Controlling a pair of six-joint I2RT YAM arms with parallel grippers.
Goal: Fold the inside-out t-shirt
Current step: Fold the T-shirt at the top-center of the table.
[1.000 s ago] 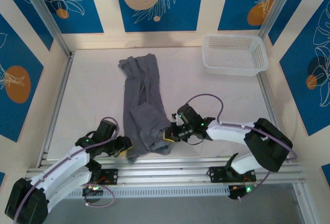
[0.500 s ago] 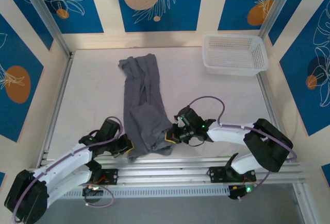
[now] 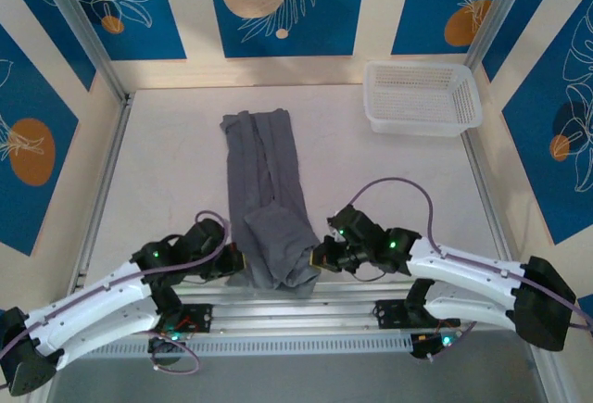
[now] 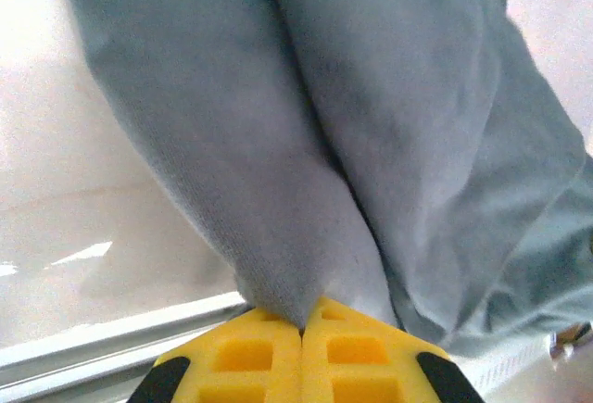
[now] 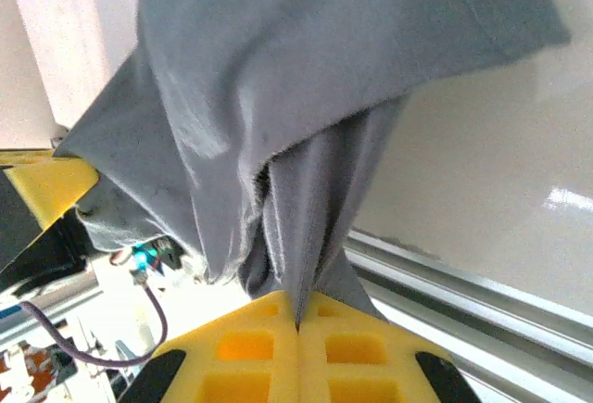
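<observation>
Left gripper (image 3: pixel 235 262): clamping closed on the near hem of the inside-out t-shirt (image 3: pixel 267 181). Right gripper (image 3: pixel 321 257): likewise pinching that hem, the cloth stretching away beyond both. White basket (image 3: pixel 422 121): sitting well beyond the right gripper.

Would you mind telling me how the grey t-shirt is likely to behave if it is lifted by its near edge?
The t-shirt is probably floppy: it gathers into soft folds where the shut jaws pinch it. It looks light and thin, lying wrinkled on the table. Lifted, it would likely sag and trail rather than keep shape.
</observation>
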